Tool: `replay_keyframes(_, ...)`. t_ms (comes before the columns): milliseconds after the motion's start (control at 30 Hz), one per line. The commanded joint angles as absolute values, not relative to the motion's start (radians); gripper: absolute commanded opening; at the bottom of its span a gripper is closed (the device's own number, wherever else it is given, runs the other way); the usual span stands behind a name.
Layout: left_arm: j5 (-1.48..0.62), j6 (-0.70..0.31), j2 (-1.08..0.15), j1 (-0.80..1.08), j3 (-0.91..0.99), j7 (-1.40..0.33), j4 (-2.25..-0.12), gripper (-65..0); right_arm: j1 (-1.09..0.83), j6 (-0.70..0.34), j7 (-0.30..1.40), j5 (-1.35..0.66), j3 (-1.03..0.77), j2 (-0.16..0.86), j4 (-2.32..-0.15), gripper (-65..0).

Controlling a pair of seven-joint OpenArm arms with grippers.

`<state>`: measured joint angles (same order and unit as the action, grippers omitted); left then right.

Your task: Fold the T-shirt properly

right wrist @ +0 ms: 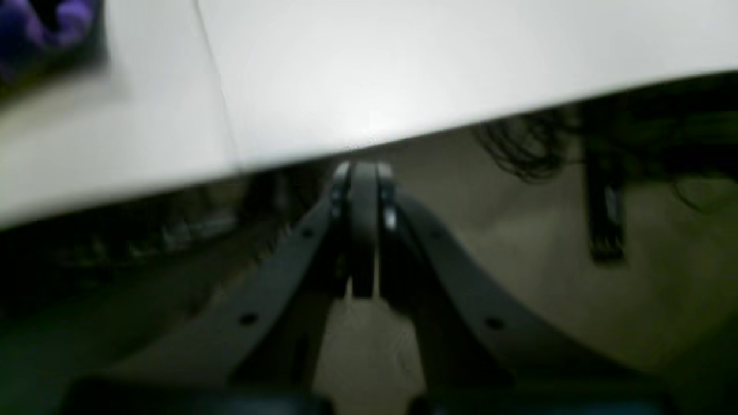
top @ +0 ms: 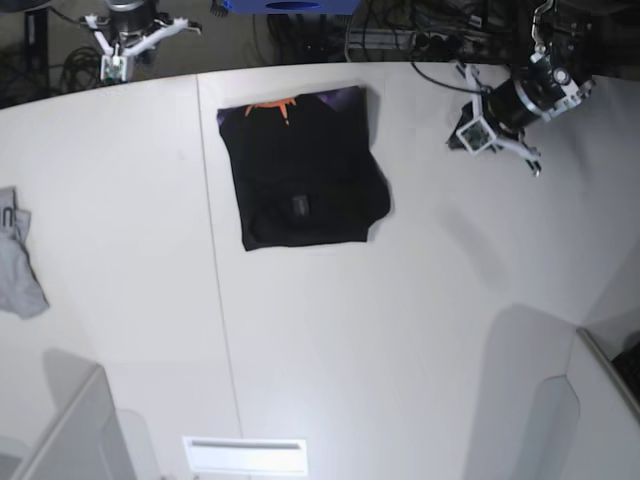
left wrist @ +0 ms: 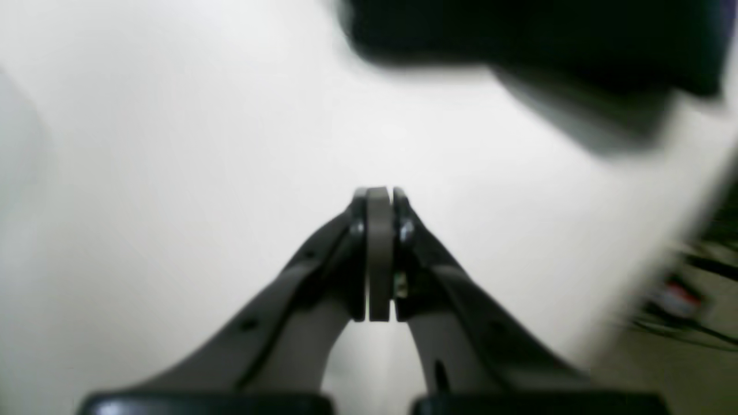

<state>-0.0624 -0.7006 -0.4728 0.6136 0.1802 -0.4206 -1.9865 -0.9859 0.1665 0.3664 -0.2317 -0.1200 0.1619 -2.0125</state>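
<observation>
The black T-shirt [top: 305, 175] lies folded into a rough square on the white table [top: 400, 330], far middle. An orange and purple print shows along its far edge and a small square label [top: 298, 205] near its middle. My left gripper [top: 468, 131] is to the right of the shirt, apart from it; in the left wrist view it [left wrist: 380, 193] is shut and empty above bare table, with the shirt [left wrist: 519, 29] blurred ahead. My right gripper [top: 116, 62] is at the far left beyond the table edge, shut and empty [right wrist: 363, 168]. The shirt's purple print [right wrist: 46, 29] shows in that view's corner.
A small light grey cloth [top: 20, 265] lies at the table's left edge. A seam [top: 215, 280] runs across the table left of the shirt. Cables and gear [top: 400, 30] lie on the floor behind. Upright panels stand at the front corners [top: 70, 430].
</observation>
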Motion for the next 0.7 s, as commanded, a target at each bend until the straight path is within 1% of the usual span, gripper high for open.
replay_keyframes(0, -0.077, -0.698, -0.486, 0.679, 0.205, -0.407, -1.998, -65.0, -1.017, 0.16, 0.348, -0.234, -0.124, 0.166, -2.026, -65.0)
replay_keyframes(100, -0.076, -0.697, -0.483, 0.846, 0.214, -0.406, -1.994, -65.0, -1.049, 0.159, 0.412, -0.234, -0.12, 0.189, -2.025, -65.0)
replay_keyframes(167, -0.076, -0.696, -0.481, 0.928, 0.205, -0.406, -1.986, -65.0, -1.036, 0.159, 0.483, -0.234, -0.071, 0.213, -2.002, -65.0)
replay_keyframes(267, -0.074, -0.687, -0.453, 0.972, 0.177, -0.406, -1.936, -65.0, -0.99, 0.159, 0.53, -0.236, 0.028, 0.274, -1.929, -65.0)
replay_keyframes(400, -0.073, -0.622, -0.417, 0.964, 0.153, -0.404, -1.774, -65.0, -0.914, 0.159, 0.532, -0.236, 0.159, 0.311, -1.767, -65.0)
replay_keyframes(467, -0.073, -0.588, -0.41, 0.921, 0.107, -0.38, -1.67, -65.0, -0.852, 0.159, 0.53, -0.236, 0.225, 0.311, -1.664, -65.0)
replay_keyframes(600, -0.005, -0.547, -0.409, 0.866, -0.012, -0.189, -1.445, -65.0, -0.757, 0.157, 0.529, -0.236, 0.343, 0.312, -1.486, -65.0)
replay_keyframes(667, 0.039, -0.516, -0.404, 0.832, -0.05, -0.108, -1.339, -65.0, -0.737, 0.151, 0.519, -0.236, 0.384, 0.311, -1.44, -65.0)
